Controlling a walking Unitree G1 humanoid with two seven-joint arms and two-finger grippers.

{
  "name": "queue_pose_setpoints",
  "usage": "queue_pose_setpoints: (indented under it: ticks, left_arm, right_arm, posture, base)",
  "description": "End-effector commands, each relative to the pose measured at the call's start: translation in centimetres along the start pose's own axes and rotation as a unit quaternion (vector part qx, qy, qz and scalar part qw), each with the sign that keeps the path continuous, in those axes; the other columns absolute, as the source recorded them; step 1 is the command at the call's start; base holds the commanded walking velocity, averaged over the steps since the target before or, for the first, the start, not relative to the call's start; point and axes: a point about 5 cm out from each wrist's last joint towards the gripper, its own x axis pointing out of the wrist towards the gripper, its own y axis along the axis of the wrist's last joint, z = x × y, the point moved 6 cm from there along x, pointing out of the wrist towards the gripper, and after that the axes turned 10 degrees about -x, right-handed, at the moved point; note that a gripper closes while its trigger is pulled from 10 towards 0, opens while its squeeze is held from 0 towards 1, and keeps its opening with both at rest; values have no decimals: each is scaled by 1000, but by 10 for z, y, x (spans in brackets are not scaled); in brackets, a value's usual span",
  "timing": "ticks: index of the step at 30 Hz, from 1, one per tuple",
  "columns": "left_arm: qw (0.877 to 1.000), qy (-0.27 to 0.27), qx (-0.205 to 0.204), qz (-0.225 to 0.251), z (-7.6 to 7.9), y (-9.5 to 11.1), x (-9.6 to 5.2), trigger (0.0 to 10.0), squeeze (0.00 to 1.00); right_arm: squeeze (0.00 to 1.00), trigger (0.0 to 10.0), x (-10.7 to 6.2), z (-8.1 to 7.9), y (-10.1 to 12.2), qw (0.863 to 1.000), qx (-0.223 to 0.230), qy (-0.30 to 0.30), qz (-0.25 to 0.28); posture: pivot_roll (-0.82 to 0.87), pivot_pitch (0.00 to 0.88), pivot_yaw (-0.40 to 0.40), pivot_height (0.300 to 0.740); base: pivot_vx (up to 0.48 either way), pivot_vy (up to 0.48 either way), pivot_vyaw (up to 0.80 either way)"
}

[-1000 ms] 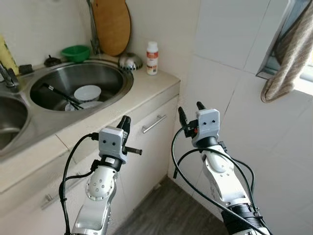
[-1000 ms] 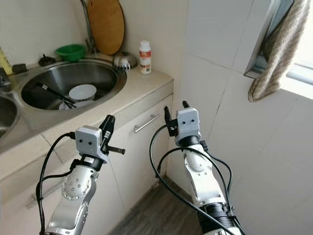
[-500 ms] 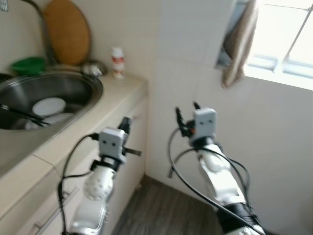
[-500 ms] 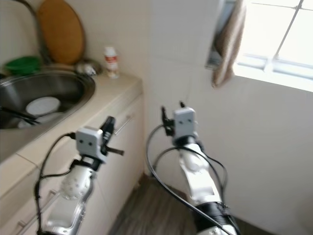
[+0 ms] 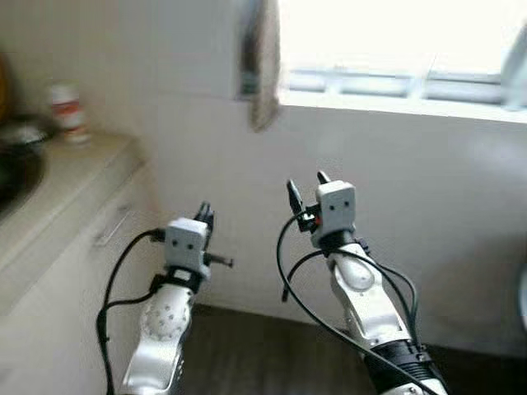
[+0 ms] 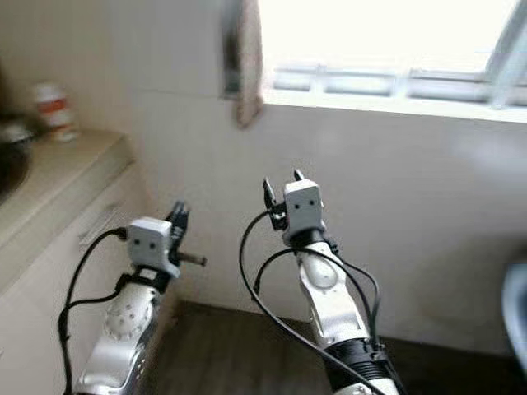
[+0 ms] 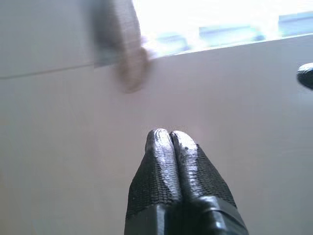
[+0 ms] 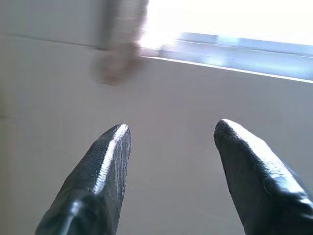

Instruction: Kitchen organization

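Both arms were raised toward a white tiled wall [image 5: 428, 164] under a bright window [image 5: 395, 33]. The left gripper [image 7: 169, 134] had its fingers pressed together, holding nothing. The right gripper [image 8: 171, 129] stood wide apart, empty. A bottle [image 5: 66, 111] sat blurred on the counter [image 5: 49, 197] far left, a cloth [image 5: 263, 66] hanging near the window.

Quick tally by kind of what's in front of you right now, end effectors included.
End effectors: 2, the left end effector shut and empty, the right end effector open and empty
Bottles: 1, white bottle on the counter
Cloths: 1, cloth hanging by the window
Cabinet handles: 1, handle
Total: 5
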Motion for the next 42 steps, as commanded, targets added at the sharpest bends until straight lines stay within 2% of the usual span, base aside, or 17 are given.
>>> queue_pose_setpoints:
  ticks: [1, 6, 13, 23, 28, 38, 42]
  left_arm:
    - [1000, 4, 24, -6, -5, -1, 0, 10000, 0]
    - [999, 5, 32, -11, -5, -4, -1, 10000, 0]
    - [1000, 9, 20, -4, -5, -2, -1, 10000, 0]
    - [1000, 11, 19, -6, -5, -3, -1, 10000, 0]
    - [1000, 14, 20, -11, -6, -5, -1, 10000, 0]
    - [1000, 19, 19, -16, -8, -7, -1, 10000, 0]
    - [1000, 21, 16, -15, -9, -7, -1, 10000, 0]
  right_arm:
    - [0, 10000, 1, -2, 4, 1000, 3, 0, 8]
    - [0, 10000, 1, -2, 4, 1000, 3, 0, 7]
    - [0, 10000, 1, 0, 3, 1000, 0, -4, 6]
    - [0, 10000, 3, 4, -5, 1000, -12, -11, -14]
    - [0, 10000, 4, 6, -9, 999, 3, -17, -29]
    - [0, 10000, 3, 5, -10, 999, -20, -15, -30]
    - [0, 10000, 3, 6, -11, 999, -32, -15, -30]
  posture:
    - [-44, 0, 16, 740]
    - [-46, 0, 17, 740]
    - [-50, 0, 15, 740]
    - [-50, 0, 11, 740]
    - [-51, 0, 11, 740]
    - [-53, 0, 12, 740]
    - [-53, 0, 13, 740]
  base:
    - [0, 0, -800]
    - [0, 0, -800]
    - [0, 0, -800]
    - [0, 0, -49]
    - [0, 0, -746]
    - [0, 0, -786]
    - [0, 0, 0]
